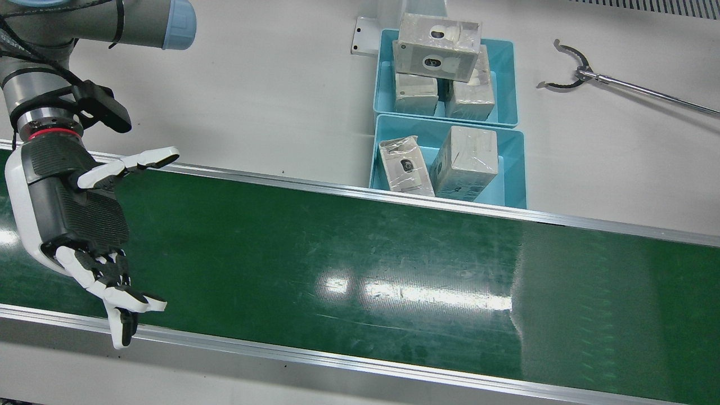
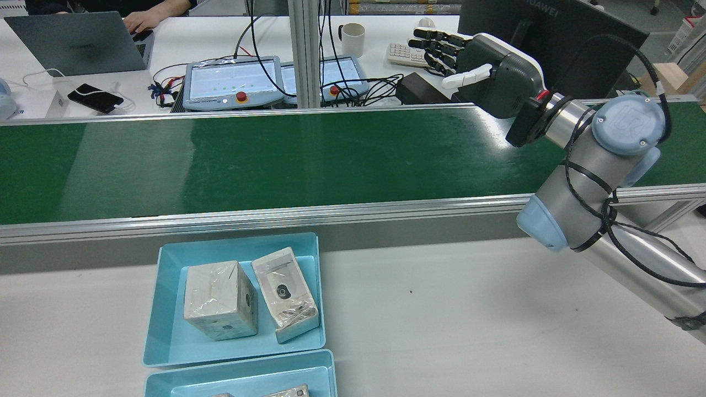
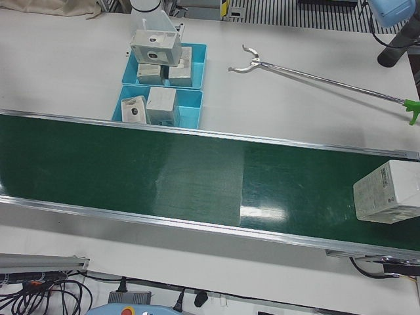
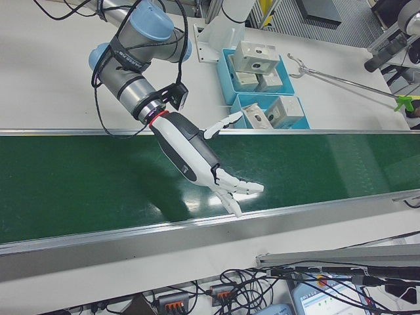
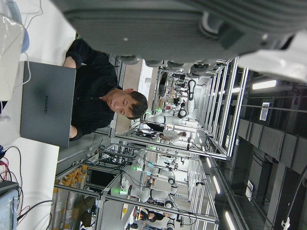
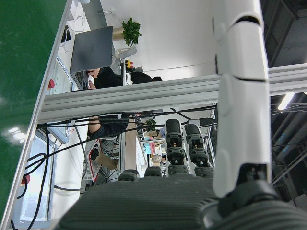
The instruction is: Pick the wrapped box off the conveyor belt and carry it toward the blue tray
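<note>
One wrapped box point(image 3: 388, 191) is on the conveyor belt point(image 1: 337, 253), seen only in the left-front view, at the belt's end on my left-hand side and near the middle of the belt's width. It sits well apart from my right hand point(image 1: 79, 225), which hovers over the opposite end of the belt with its fingers spread, thumb point(image 1: 132, 163) pointing along the belt, holding nothing. My left hand point(image 5: 192, 28) shows only as a dark edge in its own camera, so I cannot tell how its fingers stand.

I judge the box to be stiff cardboard under clear film, light for its bulk, and the film is likely slick under my pads. A grip across two opposite side faces, thumb on one and fingers on the other, low enough to keep it from tipping, looks safest; squeezing a corner could wrinkle the wrap and let it slide.

Two blue trays sit at the robot-side edge of the table, just beyond the belt's rail. The near blue tray point(image 1: 509, 188) already holds two boxes, and the far tray point(image 1: 503, 56) is stacked higher. Free room in the near one is narrow. Between my right hand and the box the belt is bare, so the approach is open. The raised metal rails point(image 1: 337, 188) on both sides of the belt call for a lift before crossing. A grabber tool point(image 1: 574, 70) lies on the table beyond the trays, out of the carrying path.
</note>
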Robot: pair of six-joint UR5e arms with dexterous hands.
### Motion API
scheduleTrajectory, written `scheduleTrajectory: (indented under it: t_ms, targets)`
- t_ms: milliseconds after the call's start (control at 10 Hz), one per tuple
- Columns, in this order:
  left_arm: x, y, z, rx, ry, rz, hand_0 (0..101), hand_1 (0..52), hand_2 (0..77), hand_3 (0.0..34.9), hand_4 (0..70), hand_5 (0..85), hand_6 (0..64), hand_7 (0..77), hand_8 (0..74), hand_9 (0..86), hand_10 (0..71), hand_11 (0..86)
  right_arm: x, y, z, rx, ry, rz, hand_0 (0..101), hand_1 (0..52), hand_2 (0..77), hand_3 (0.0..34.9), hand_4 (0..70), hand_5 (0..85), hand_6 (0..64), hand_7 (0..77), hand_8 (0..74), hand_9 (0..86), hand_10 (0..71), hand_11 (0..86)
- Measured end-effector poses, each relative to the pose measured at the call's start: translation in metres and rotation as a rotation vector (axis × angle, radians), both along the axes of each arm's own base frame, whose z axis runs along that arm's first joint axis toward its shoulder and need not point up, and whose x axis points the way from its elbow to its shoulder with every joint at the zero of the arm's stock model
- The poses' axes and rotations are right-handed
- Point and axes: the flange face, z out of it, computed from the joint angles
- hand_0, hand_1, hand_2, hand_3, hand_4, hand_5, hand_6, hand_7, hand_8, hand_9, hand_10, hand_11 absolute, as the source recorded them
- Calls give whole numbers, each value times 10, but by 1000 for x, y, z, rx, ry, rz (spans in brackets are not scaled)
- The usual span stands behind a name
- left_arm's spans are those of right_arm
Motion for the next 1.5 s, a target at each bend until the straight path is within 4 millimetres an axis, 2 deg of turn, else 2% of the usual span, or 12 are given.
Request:
scheduleTrajectory:
  t_ms: [400, 500, 700, 800, 1500]
  targets:
    - [0, 0, 0, 0, 0, 0, 0, 0, 11, 0, 0, 5, 0, 5, 5, 5, 5, 5, 17, -1, 9, -11, 2, 22, 497, 153, 98, 0, 153, 136, 76, 196, 5, 33, 0, 16]
    - [0, 0, 0, 0, 0, 0, 0, 0, 11, 0, 0, 5, 0, 5, 5, 5, 5, 5, 19, 0, 13, -16, 3, 24, 495, 153, 104, 1, 169, 153, 87, 224, 11, 38, 22, 16]
    - [0, 0, 0, 0, 0, 0, 0, 0, 11, 0, 0, 5, 0, 5, 5, 0, 0, 5, 21, 1, 18, -25, 4, 25, 497, 153, 114, 0, 202, 153, 93, 235, 27, 49, 5, 33]
    - [0, 0, 0, 0, 0, 0, 0, 0, 11, 0, 0, 5, 0, 5, 5, 0, 0, 5, 21, 1, 19, -25, 2, 25, 497, 153, 114, 0, 213, 153, 93, 235, 27, 49, 27, 33]
    - [0, 0, 0, 0, 0, 0, 0, 0, 11, 0, 0, 11, 0, 5, 5, 5, 0, 0, 29, 1, 14, -14, -2, 35, 497, 142, 109, 1, 245, 153, 98, 245, 27, 49, 11, 33]
